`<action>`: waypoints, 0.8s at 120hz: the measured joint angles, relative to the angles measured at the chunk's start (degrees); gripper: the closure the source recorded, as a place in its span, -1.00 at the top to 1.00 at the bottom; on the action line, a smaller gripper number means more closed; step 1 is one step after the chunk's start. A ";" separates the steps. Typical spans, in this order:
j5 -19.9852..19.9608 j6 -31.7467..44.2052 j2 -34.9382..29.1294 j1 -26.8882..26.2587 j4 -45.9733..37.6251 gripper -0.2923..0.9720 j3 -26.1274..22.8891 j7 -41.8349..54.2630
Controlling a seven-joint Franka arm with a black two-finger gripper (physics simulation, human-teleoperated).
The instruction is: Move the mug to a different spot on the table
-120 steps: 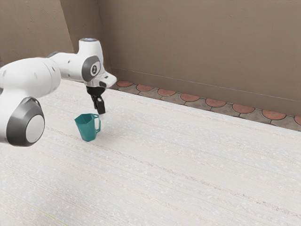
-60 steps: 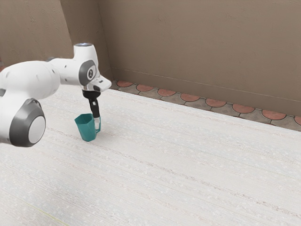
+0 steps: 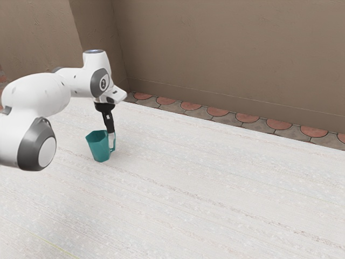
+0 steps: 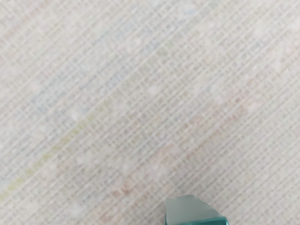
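Note:
A teal mug (image 3: 99,145) stands upright on the pale table (image 3: 215,183) at the exterior view's left, with its handle turned toward the right. My gripper (image 3: 111,137) points straight down at the handle side of the mug, reaching to the rim and handle. In the wrist view, a teal piece of the mug (image 4: 194,212) lies just under my hand against the table surface (image 4: 140,93).
The table stretches wide toward the exterior view's right and front. Behind it runs a tiled floor strip (image 3: 242,117) and a brown wall (image 3: 226,48). The white arm (image 3: 38,108) takes up the left edge.
My hand has come down from above the mug to its handle side and turned. Over the last half second it has hardly moved. The mug stands where it was.

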 joint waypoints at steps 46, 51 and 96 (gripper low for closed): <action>-2.55 -0.94 1.03 0.36 -0.47 0.54 0.21 -1.00; -2.57 -0.94 1.13 0.36 -0.52 0.54 0.21 -1.10; -2.25 -0.86 1.61 0.37 -0.49 0.03 0.22 -1.79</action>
